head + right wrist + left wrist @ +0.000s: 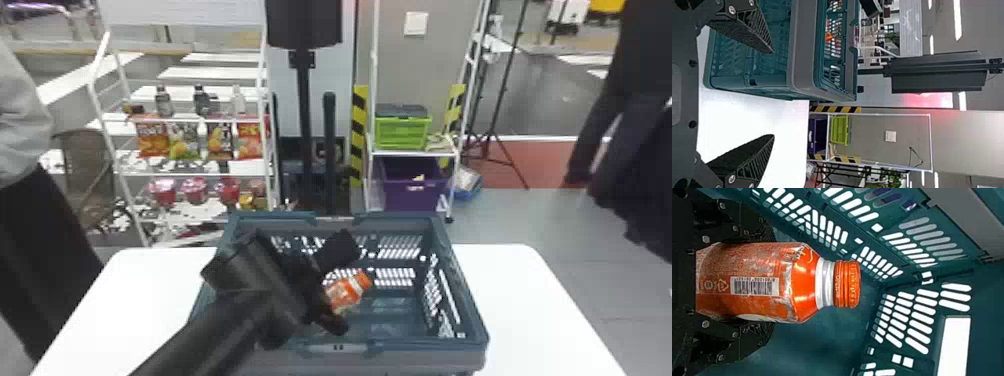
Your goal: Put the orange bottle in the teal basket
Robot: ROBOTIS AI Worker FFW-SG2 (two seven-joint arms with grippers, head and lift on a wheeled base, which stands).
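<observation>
My left black two-fingered hand (773,283) pinches the orange bottle (803,282), cap pointing out beyond its fingertips, within the teal slatted plastic basket (420,345). I judge this the placing step: ease down, then release. My right hand (773,94) is spread beside the basket.

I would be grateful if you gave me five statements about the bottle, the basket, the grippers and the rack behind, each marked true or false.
1. The left gripper holds the orange bottle. True.
2. The right gripper is closed on a snack bag. False; its fingers stand apart, with nothing held.
3. The teal basket stands on the white table. True.
4. The bottle's cap is white. False; it is orange.
5. The lime-green crate is on the shelf above the purple bin. True.
</observation>
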